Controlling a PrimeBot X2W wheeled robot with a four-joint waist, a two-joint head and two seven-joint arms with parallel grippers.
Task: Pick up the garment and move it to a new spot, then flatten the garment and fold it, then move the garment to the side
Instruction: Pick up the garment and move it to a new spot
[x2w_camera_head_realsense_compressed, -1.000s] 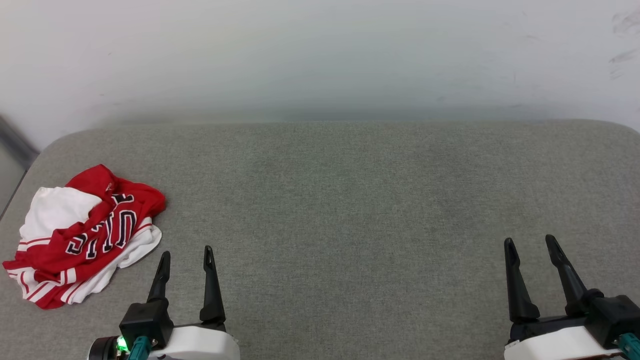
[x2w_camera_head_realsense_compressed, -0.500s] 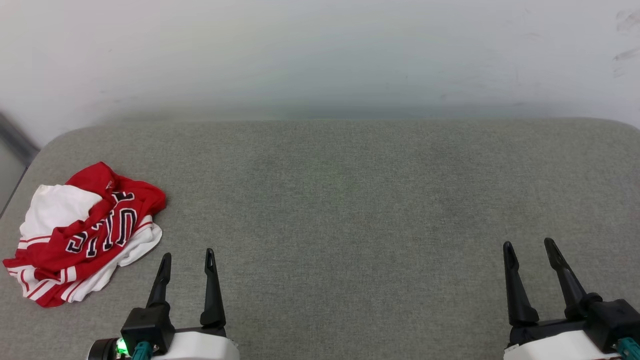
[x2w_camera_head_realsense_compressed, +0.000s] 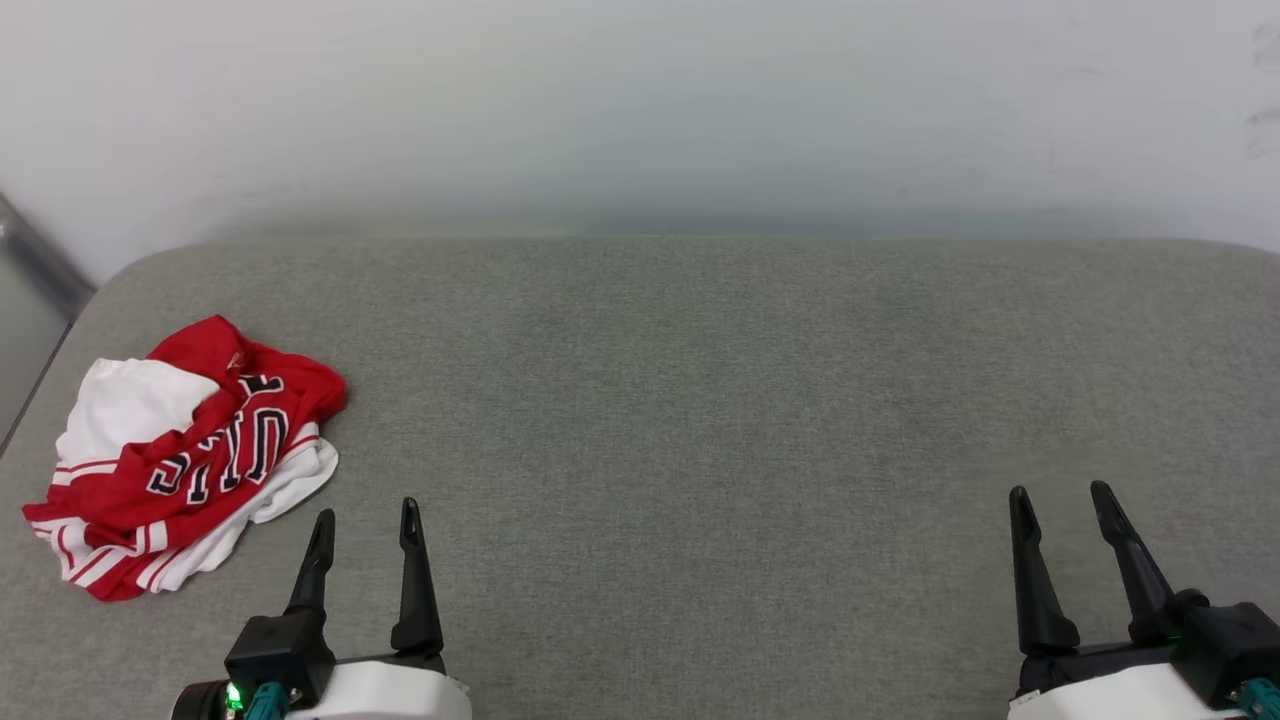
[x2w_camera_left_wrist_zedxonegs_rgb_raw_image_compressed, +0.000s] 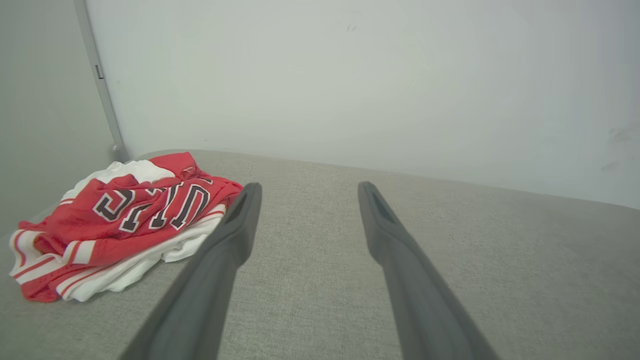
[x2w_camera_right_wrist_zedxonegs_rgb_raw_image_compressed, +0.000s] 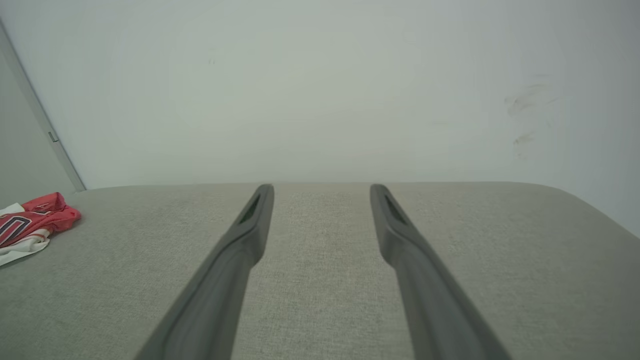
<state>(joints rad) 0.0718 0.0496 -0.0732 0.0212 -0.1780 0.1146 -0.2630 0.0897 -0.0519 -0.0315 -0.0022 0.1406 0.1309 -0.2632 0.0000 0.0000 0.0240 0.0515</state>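
Observation:
The garment (x2w_camera_head_realsense_compressed: 190, 455), a red jersey with white panels, striped trim and dark letters, lies crumpled near the left edge of the grey padded surface (x2w_camera_head_realsense_compressed: 700, 400). The left wrist view has the garment (x2w_camera_left_wrist_zedxonegs_rgb_raw_image_compressed: 125, 220) at its left, and the right wrist view has the garment (x2w_camera_right_wrist_zedxonegs_rgb_raw_image_compressed: 30, 225) at its far left edge. My left gripper (x2w_camera_head_realsense_compressed: 365, 515) stands open at the lower left, just right of and nearer than the garment, apart from it. My right gripper (x2w_camera_head_realsense_compressed: 1060, 492) is open at the lower right, far from the garment, with nothing between its fingers.
A pale wall (x2w_camera_head_realsense_compressed: 640, 110) rises behind the surface's far edge. A grey vertical strip (x2w_camera_head_realsense_compressed: 40, 265) marks the corner at the left, beyond the surface's rounded left end.
The whole head view has shifted slightly right and up, so the camera moved. The garment lies as before. Both grippers stay open, the left one a little lower in the view.

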